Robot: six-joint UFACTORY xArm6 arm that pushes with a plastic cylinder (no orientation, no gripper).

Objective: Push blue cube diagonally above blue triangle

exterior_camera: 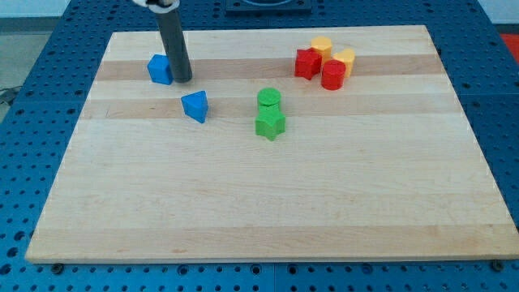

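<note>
At the board's far left, my tip point(183, 80), a bare rod with no claw, touched the blue cube point(160, 69) on its right. The blue triangle point(195, 106) lay near, toward the right. An off-centre push risked spinning the cube away.

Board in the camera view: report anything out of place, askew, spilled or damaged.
Nothing stands out. The wooden board looks intact. My tip rests against the blue cube on its right side; the blue triangle lies below and right of it. Green blocks sit mid-board, and red and yellow blocks cluster at the view's top right.
</note>
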